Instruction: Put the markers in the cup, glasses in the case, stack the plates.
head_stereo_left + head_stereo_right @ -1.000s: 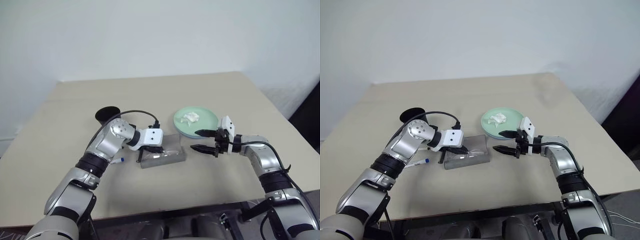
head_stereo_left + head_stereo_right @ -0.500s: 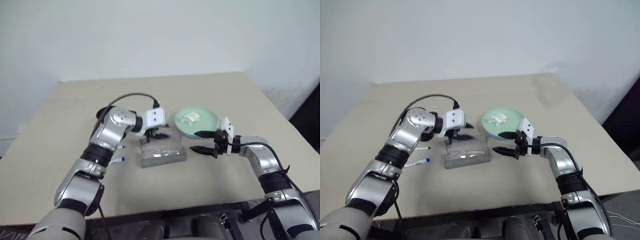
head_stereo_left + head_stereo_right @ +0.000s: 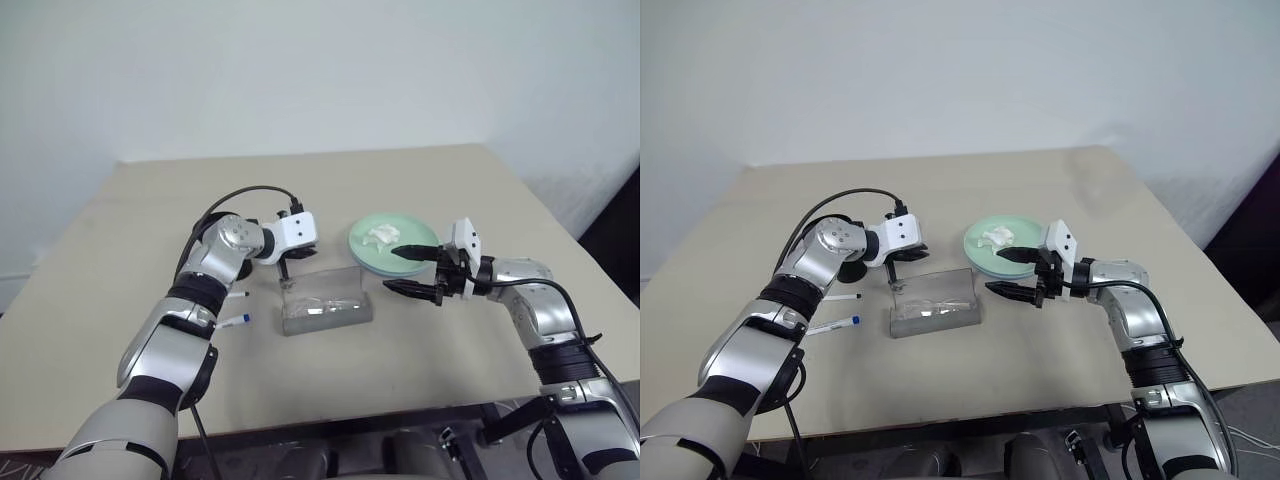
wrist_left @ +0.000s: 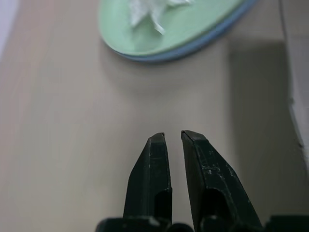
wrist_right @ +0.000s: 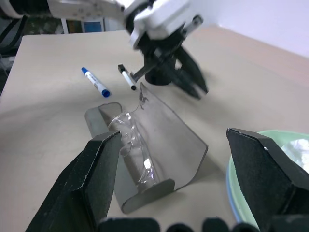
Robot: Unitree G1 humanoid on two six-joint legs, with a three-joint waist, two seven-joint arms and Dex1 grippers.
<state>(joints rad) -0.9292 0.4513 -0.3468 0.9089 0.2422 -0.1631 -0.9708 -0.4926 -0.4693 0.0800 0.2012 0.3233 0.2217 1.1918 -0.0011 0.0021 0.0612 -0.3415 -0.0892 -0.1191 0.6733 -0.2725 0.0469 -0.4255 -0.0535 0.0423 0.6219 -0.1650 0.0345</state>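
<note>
Right wrist view: glasses (image 5: 133,145) inside open case (image 5: 166,140)

Right gripper (image 5: 188,169) had its two black fingers (image 5: 84,186) spread wide, framing the case (image 5: 145,159). Case lay open on the table (image 5: 48,96), grey lid tilted up, the glasses (image 5: 133,145) inside its trough. Beyond it, blue-capped marker (image 5: 95,82) and black-capped marker (image 5: 127,78) lay near each other. Left gripper (image 5: 181,72) hung just past the lid's far edge, fingers near-closed. Green plate (image 5: 289,159) sat beside the case, crumpled white scrap (image 5: 297,147) on it
</note>
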